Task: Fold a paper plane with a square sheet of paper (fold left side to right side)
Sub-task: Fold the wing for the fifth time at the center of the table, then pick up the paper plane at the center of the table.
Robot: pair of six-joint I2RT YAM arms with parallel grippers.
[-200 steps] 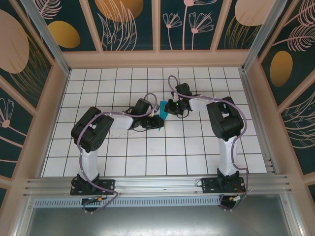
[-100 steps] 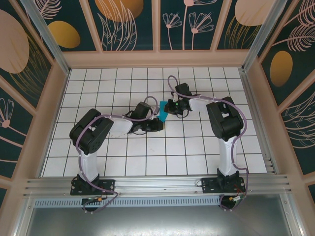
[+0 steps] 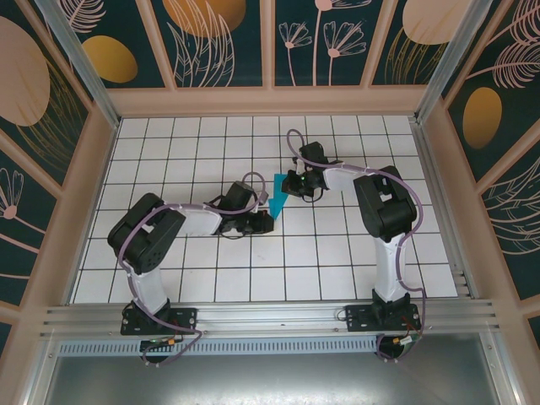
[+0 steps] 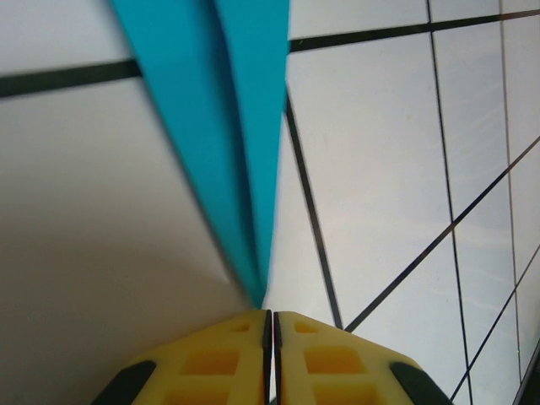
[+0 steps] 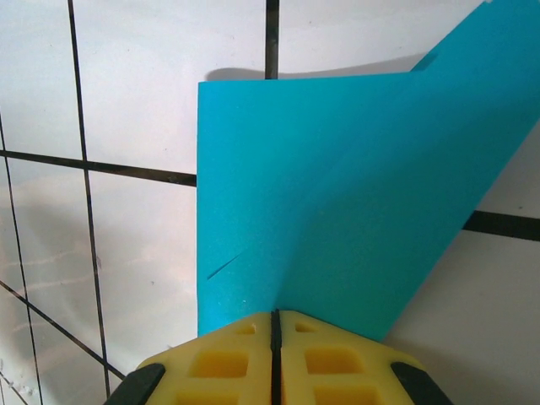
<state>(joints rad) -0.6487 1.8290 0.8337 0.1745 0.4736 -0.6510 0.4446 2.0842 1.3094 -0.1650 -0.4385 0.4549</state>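
The cyan sheet of paper (image 3: 276,191) sits mid-table, folded into a narrow shape that tapers toward my left gripper. My left gripper (image 3: 267,218) is at its lower tip. In the left wrist view the yellow jaws (image 4: 270,314) are shut, and the paper's (image 4: 228,126) layered point ends right at them. My right gripper (image 3: 290,183) holds the upper right part. In the right wrist view it (image 5: 275,314) is shut on the paper's (image 5: 337,186) near edge, and a crease rises from the jaws.
White tiled floor (image 3: 337,253) with black grid lines lies all round. Low walls (image 3: 270,101) with patterned panels close in the back and sides. Both arm bases stand on the metal rail (image 3: 270,316) at the near edge.
The left arm's elbow has swung left and its gripper has shifted slightly down and left. More of the paper now shows as a longer triangle. The right arm has stayed put.
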